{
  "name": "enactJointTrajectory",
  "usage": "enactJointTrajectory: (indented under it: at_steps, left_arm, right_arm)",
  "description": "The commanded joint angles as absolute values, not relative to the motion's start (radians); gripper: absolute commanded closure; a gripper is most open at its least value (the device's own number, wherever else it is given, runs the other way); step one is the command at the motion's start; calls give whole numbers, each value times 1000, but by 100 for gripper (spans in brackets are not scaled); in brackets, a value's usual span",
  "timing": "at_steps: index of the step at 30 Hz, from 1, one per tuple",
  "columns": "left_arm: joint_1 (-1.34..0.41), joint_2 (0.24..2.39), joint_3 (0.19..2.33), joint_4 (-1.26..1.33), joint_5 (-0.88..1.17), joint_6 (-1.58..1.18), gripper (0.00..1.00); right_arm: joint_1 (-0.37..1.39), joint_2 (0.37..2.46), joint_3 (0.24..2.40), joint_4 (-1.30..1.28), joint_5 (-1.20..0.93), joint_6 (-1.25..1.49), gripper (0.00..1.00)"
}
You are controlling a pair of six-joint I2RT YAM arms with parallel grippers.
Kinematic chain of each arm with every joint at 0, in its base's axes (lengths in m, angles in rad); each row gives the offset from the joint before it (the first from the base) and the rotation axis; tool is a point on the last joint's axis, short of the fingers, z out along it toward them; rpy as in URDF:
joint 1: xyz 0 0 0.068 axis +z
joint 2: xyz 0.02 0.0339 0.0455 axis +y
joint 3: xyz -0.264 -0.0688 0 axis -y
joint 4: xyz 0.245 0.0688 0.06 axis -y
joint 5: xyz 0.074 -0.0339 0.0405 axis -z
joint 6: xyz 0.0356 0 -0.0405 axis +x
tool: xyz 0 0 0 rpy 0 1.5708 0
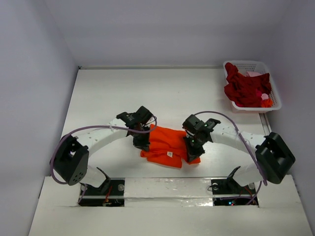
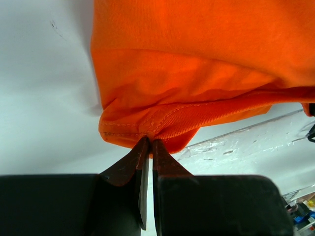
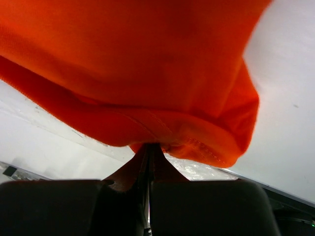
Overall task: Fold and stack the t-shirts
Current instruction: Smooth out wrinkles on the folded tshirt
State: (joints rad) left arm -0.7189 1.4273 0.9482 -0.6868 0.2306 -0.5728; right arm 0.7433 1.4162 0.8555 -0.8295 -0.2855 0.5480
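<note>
Soft, even white light fills the top view, which is sharp throughout, with only faint shadows on the table (image 1: 113,88). The left wrist view is crisp: the orange t-shirt (image 2: 197,73) shows its weave and casts a dim shadow leftward. The right wrist view is blurred, the cloth's upper folds out of focus.

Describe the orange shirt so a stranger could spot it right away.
On the white table, look near the front edge, between the left arm and right arm. The orange shirt lies partly folded, each side pinched by an arm's jaws. Unlike the dark red and pink clothes, it's outside the basket.
</note>
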Motion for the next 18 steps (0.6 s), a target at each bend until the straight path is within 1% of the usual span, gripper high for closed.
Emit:
enactJointTrajectory:
  at_steps: [1,18]
  left_arm:
    - [-724,1390,925,-695,241,-580,100]
    - [-724,1356,885,-707,232,-589,100]
  right_arm:
    - [778,1422,856,-773,-305,566,100]
    - [838,1345,769,-778,-281,629,100]
